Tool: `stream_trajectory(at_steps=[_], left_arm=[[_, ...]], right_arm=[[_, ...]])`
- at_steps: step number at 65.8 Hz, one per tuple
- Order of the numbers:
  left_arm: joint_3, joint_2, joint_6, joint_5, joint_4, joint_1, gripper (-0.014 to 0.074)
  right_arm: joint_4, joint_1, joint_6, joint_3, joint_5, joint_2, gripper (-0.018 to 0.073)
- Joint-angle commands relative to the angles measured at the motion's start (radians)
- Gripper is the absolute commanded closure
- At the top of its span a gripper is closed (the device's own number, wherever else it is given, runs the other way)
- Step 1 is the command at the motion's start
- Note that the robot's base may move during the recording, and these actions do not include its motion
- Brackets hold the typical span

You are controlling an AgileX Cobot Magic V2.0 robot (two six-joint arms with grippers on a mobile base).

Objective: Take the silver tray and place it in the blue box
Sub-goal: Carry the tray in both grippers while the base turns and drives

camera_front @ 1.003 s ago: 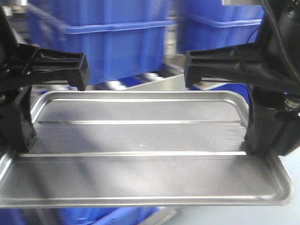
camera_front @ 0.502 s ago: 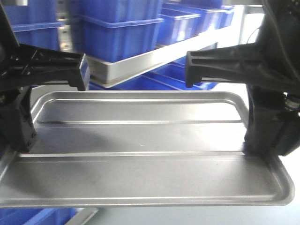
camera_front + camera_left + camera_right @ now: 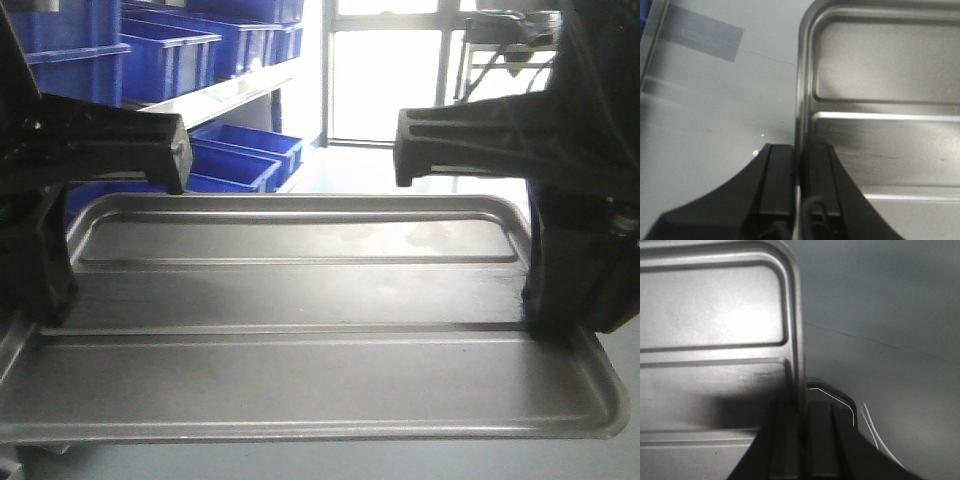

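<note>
I hold the silver tray (image 3: pixel 300 290) level in the air, close to the front camera. It is shiny, with a raised rim and two long ridges. My left gripper (image 3: pixel 42 305) is shut on its left rim, which passes between the fingers in the left wrist view, where the left gripper (image 3: pixel 799 150) and the tray (image 3: pixel 880 100) show. My right gripper (image 3: pixel 548 310) is shut on the right rim; the right wrist view shows the right gripper (image 3: pixel 801 402) and the tray (image 3: pixel 715 315). Blue boxes (image 3: pixel 165 50) stand on a rack at the far left. I cannot tell which one the task means.
More blue crates (image 3: pixel 245 160) sit low on the rack, under a metal shelf (image 3: pixel 215 98). A bright window or door (image 3: pixel 385 70) is straight ahead. Grey floor with a darker tape patch (image 3: pixel 700 32) lies below the tray. A white cable (image 3: pixel 875 432) runs beside the right gripper.
The background has swung to the left: the blue crates that filled the view behind the tray are now at the far left, and the bright window has come into view. Both grips on the tray are unchanged.
</note>
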Motion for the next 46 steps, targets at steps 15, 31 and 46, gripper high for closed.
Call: stream_trajectory(at_steps=[15,31,46], left_arm=[[-0.027,-0.033,-0.009,-0.056,0.004,-0.015,0.061],[-0.027,-0.033,-0.009,-0.056,0.004,-0.015,0.061],[-0.027,-0.033,-0.009,-0.056,0.004,-0.015,0.061]], right_arm=[[-0.028,0.001,0.006,-0.03,-0.063,-0.031,0.0503],[-0.028,0.001,0.006,-0.03,-0.063,-0.031,0.0503],[-0.028,0.001,0.006,-0.03,-0.063,-0.031,0.0503]])
